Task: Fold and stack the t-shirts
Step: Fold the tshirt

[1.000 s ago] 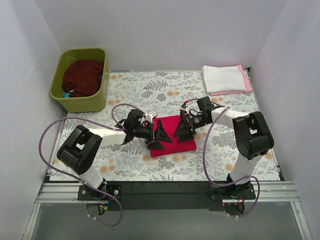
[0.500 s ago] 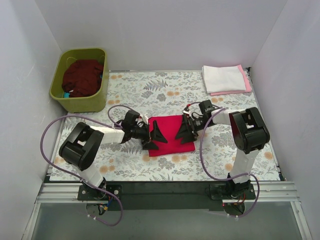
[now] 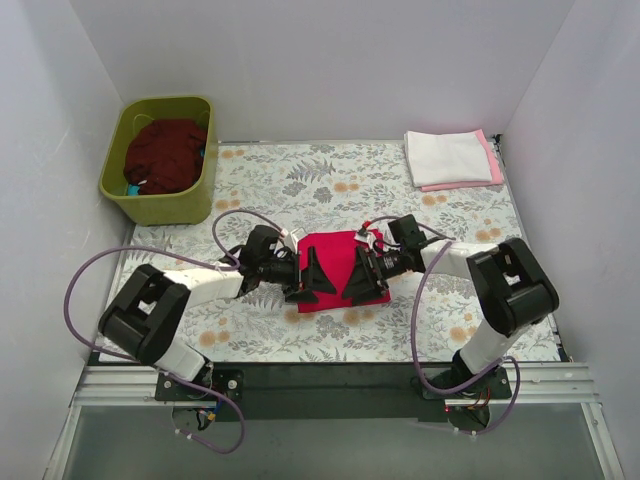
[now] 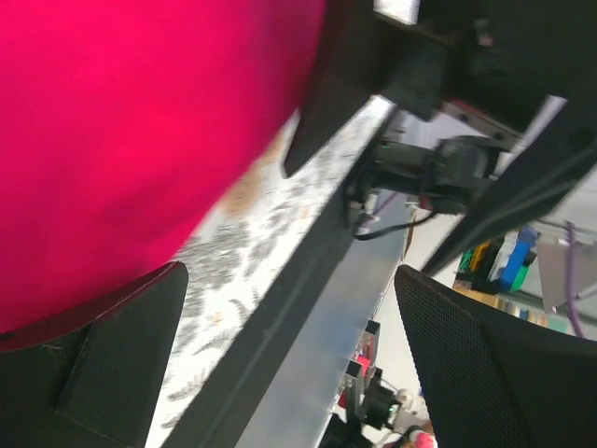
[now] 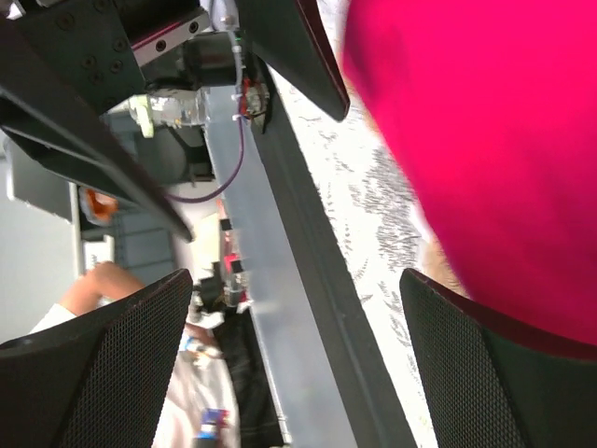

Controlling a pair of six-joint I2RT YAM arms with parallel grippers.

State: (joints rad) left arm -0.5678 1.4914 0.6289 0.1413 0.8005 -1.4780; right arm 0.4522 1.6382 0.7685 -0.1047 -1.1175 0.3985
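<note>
Far out beyond the left gripper [image 3: 310, 280], toward the back corner on its outer side, the green tub [image 3: 165, 208] holds the dark maroon shirt [image 3: 165, 155] in a loose heap. It looks like a supply waiting its turn.

The left arm lies low over the flowered table cloth [image 3: 300, 180], stretched inward with its wrist nearly level. Its gripper comes at the red shirt [image 3: 335, 262] from the shirt's left side. The jaws stand wide apart. In the left wrist view one finger [image 4: 112, 355] sits right against the red cloth's edge and the other shows against the floor and gear beyond the table's front edge, with nothing pinched between them.

The red shirt lies directly between the two grippers as a small flat rectangle, already folded down by the look of it.

The right gripper [image 3: 362, 280] mirrors the left from the shirt's other side, also spread wide. One of its fingers [image 5: 485, 364] is beside the red cloth and the other is well clear. The right arm bends back at the elbow and reaches inward, low and flat like its partner. Coming in from both sides like this makes sense for slipping under or clamping both ends of the bundle at once, so that it lifts without unfolding.

Well beyond the right gripper, toward the far corner on its outer side, the white shirt [image 3: 445, 155] lies folded on top of the pale pink shirt [image 3: 492, 168]. That is probably the stack the red one is meant to join.
</note>
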